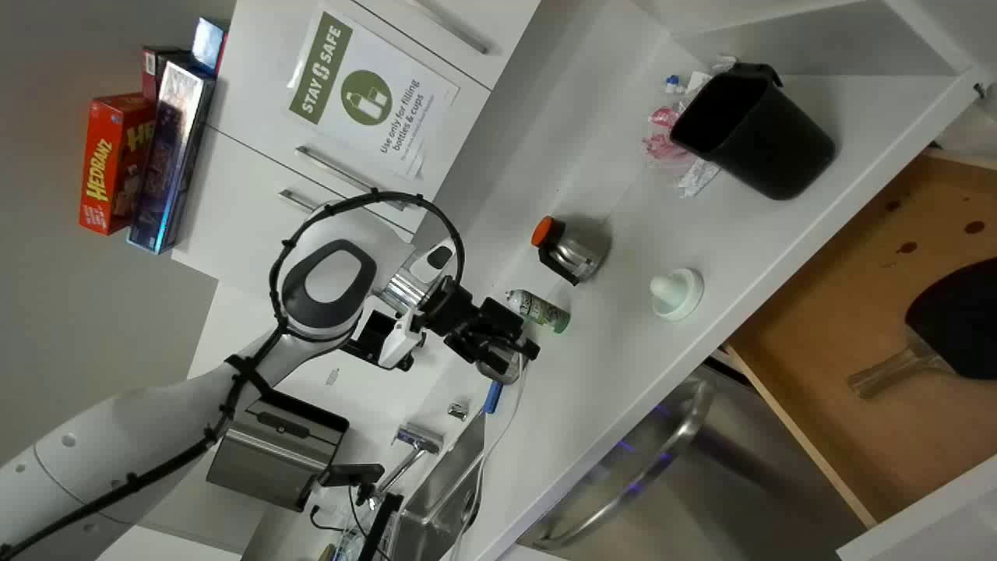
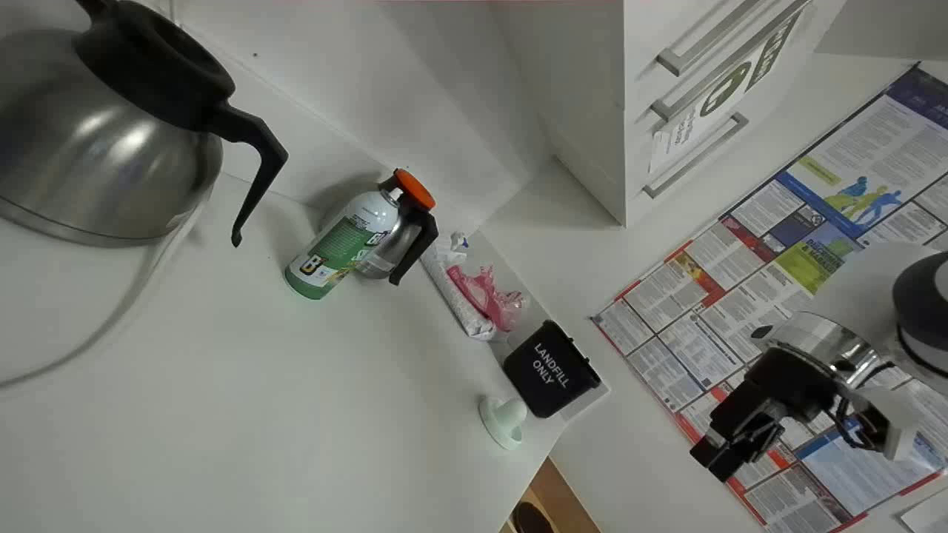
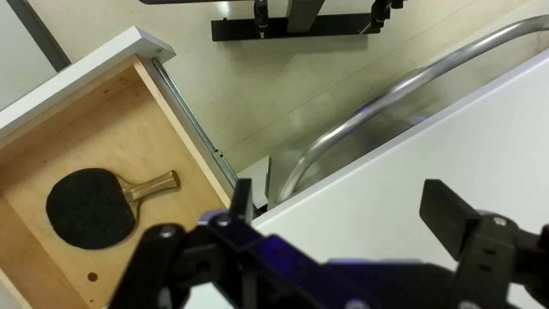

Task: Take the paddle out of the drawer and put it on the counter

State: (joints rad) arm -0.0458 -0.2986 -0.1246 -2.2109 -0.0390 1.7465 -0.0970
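Observation:
The paddle (image 3: 91,209) has a black oval blade and a wooden handle. It lies flat in the open drawer (image 3: 141,141), handle pointing toward the counter side in the wrist view. It also shows in an exterior view (image 1: 962,319), its blade cut by the frame edge. In an exterior view only a corner of the drawer (image 2: 561,500) shows, with a dark rounded shape in it. My gripper (image 3: 339,201) is open and empty above the white counter (image 3: 407,159), to the side of the drawer and apart from the paddle. The gripper (image 1: 506,357) also shows from outside.
On the counter stand a black bin (image 1: 779,148), crumpled wrappers (image 1: 670,144), a pale juicer-like piece (image 1: 676,294), a small orange-lidded carafe (image 1: 576,249), a green can (image 1: 537,310) and a large steel carafe (image 2: 104,148). A curved steel handle (image 3: 364,112) runs along the counter's front beside the drawer.

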